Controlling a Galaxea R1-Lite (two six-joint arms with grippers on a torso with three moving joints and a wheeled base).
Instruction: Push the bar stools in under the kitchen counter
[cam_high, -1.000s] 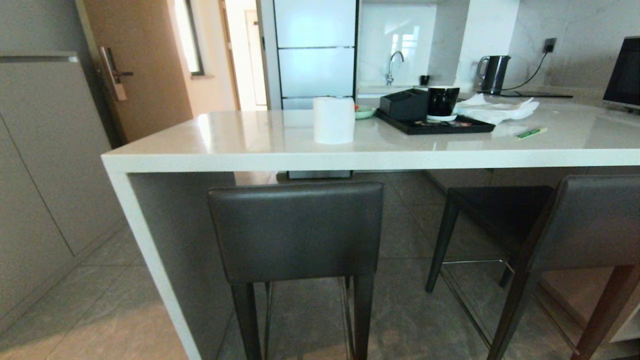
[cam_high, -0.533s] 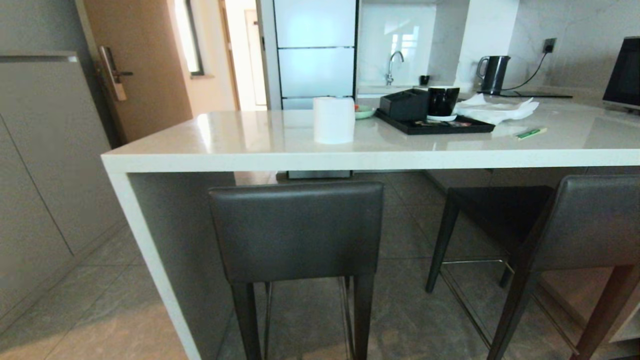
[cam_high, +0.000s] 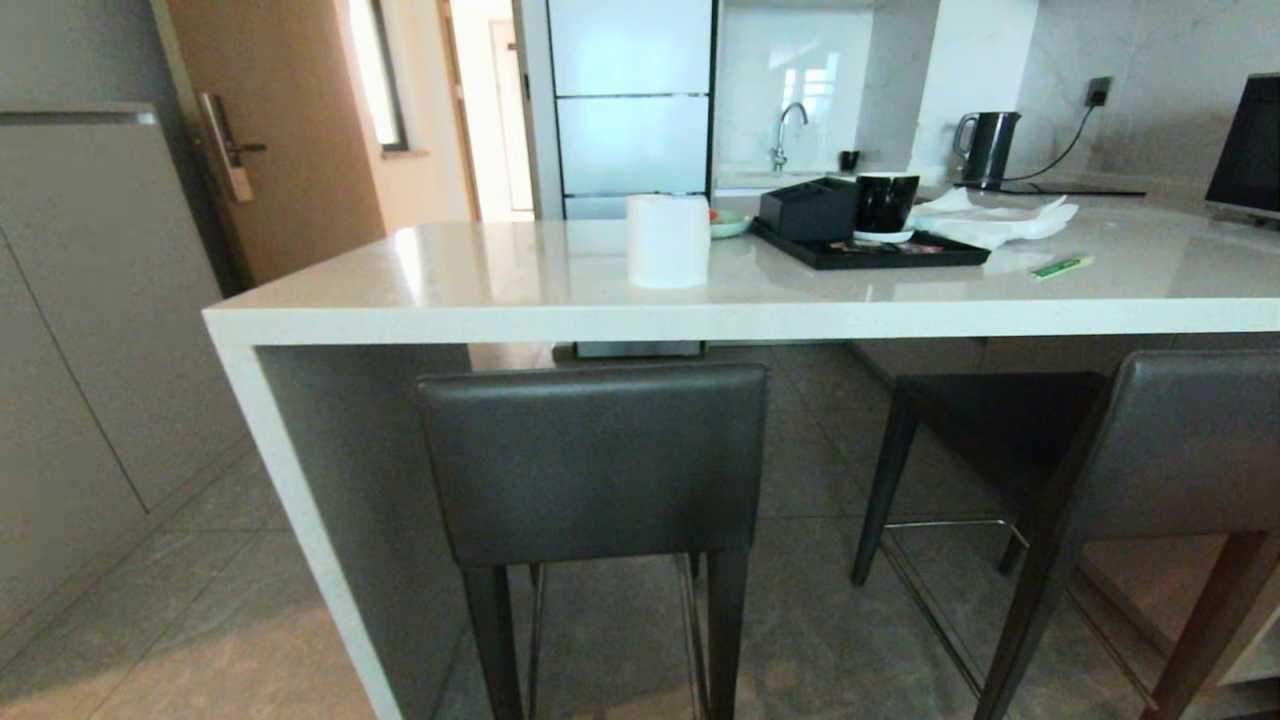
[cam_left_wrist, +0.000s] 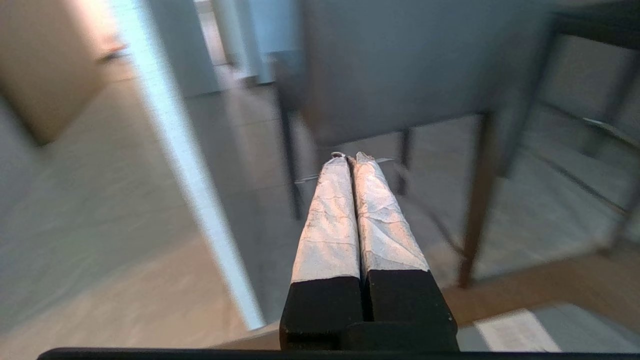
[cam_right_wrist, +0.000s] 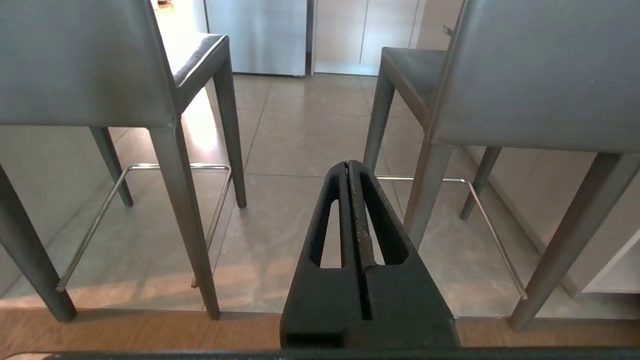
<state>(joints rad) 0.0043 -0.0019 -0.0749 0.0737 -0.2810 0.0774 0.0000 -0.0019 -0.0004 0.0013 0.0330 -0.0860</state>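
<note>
Two dark grey bar stools stand at the white kitchen counter (cam_high: 700, 320). The left stool (cam_high: 595, 460) faces squarely in, its backrest just below the slab edge. The right stool (cam_high: 1180, 440) is turned at an angle, with its seat (cam_high: 1000, 410) partly beneath the top. Neither gripper shows in the head view. My right gripper (cam_right_wrist: 348, 164) is shut and empty, held low and pointing at the floor gap between the left stool (cam_right_wrist: 85, 60) and the right stool (cam_right_wrist: 540, 70). My left gripper (cam_left_wrist: 352, 157), with white-wrapped fingers, is shut and empty, facing a blurred stool (cam_left_wrist: 400, 65) beside the counter's white side panel (cam_left_wrist: 185, 165).
On the counter stand a paper roll (cam_high: 667, 240), a black tray (cam_high: 870, 250) with a mug (cam_high: 885, 203), a kettle (cam_high: 988, 148) and a green pen (cam_high: 1062, 265). Grey cabinets (cam_high: 90, 330) and a door (cam_high: 280, 130) line the left side.
</note>
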